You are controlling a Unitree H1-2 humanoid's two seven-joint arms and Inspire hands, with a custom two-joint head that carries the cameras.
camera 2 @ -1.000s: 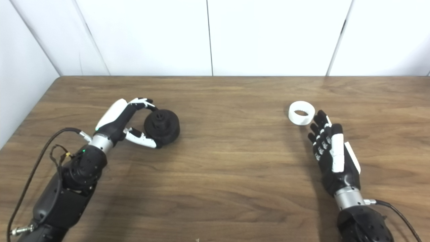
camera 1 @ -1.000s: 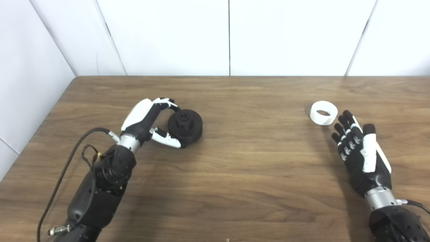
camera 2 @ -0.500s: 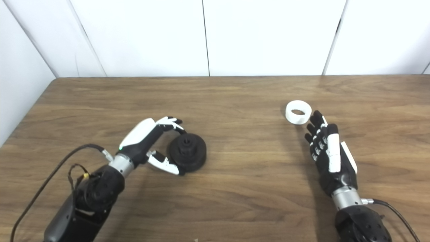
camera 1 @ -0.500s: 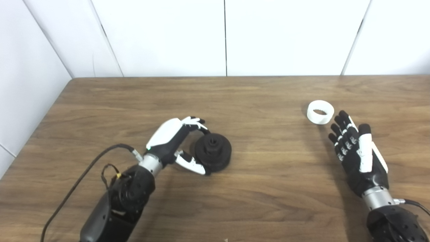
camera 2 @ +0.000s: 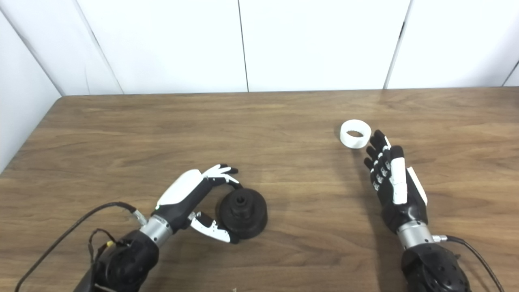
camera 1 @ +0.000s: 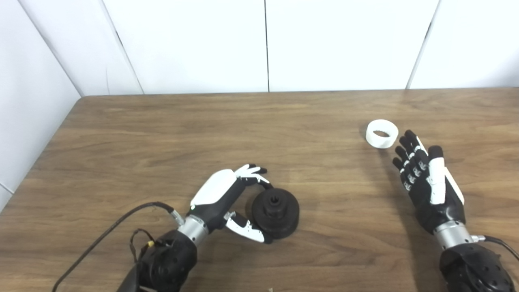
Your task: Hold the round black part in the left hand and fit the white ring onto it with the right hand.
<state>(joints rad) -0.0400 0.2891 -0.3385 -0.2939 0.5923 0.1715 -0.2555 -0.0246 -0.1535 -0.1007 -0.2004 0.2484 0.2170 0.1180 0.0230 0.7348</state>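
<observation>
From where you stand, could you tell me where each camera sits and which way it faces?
Left eye view: on the head, looking down and forward at the table; both arms enter from the bottom, left hand shut on the black part, right hand open by the white ring.
Right eye view: beside it, facing the same way; the same arms and hands show.
Shared: one scene, with everything sitting a little further left in the right eye view.
</observation>
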